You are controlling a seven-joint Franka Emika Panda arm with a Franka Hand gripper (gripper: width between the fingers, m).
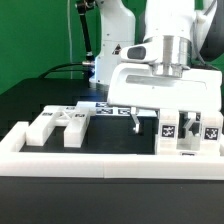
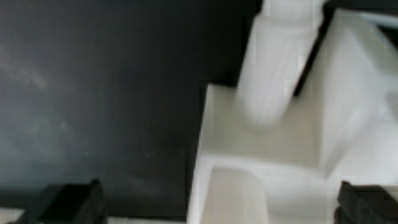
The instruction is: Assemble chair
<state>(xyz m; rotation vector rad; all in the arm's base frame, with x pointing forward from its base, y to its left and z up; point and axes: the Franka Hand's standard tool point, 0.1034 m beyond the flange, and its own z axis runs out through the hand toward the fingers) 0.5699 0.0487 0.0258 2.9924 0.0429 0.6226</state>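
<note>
Chunky white chair pieces lie in two groups in the exterior view: a cluster (image 1: 60, 126) on the exterior view's left and tagged blocks (image 1: 190, 130) on its right. My gripper (image 1: 160, 122) hangs low over the right group, jaws wide apart. One thin finger (image 1: 133, 121) shows beside the blocks; the other is hard to pick out among them. In the wrist view a white chair piece (image 2: 285, 130) with an upright post (image 2: 281, 60) lies between the dark fingertips (image 2: 71, 202). One fingertip stands clear of the piece; the other is at its edge. The gripper (image 2: 217, 202) holds nothing.
The long white border rail (image 1: 100, 158) runs across the front. A flat board with black tags (image 1: 112, 105) lies behind the pieces. The dark table (image 1: 110, 135) shows between the two groups. A green backdrop is behind the arm.
</note>
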